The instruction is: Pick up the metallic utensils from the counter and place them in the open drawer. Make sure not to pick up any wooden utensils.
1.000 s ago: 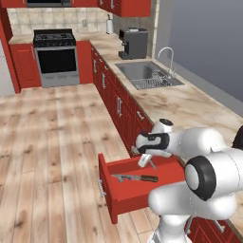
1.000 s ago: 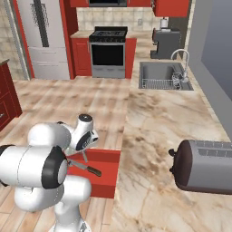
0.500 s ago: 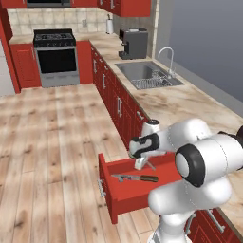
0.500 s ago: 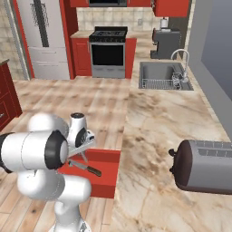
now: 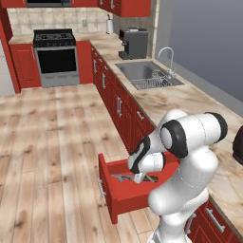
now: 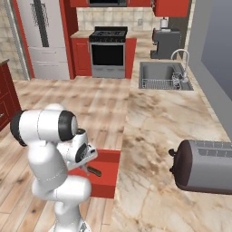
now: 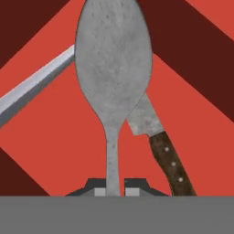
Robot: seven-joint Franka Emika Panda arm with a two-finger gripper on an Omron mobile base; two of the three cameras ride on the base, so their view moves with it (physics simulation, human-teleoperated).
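My gripper (image 7: 109,191) is shut on the handle of the small all-grey metal spoon (image 7: 113,59), whose bowl points away from the hand. Under it, on the floor of the open red drawer (image 7: 55,141), lies the kitchen knife (image 7: 170,162) with its silver blade and dark brown handle; the spoon crosses over its blade. From the base, the hand reaches down into the drawer (image 5: 124,198), with the gripper (image 5: 138,178) just above its bottom. The knife handle (image 6: 94,171) shows inside the drawer (image 6: 105,182). The wooden spoon and the stool-side counter are out of view.
The drawer juts from red cabinets under a marbled top (image 5: 194,102) with a steel sink (image 5: 142,73). A dark toaster (image 6: 208,165) sits near the arm. A stove (image 5: 56,57) and a coffee machine (image 5: 134,42) stand far back. Wood floor (image 5: 47,142) lies left.
The arm has folded down and brought the hand, with the spoon in it, lower into the drawer. The knife has stayed where it lay.
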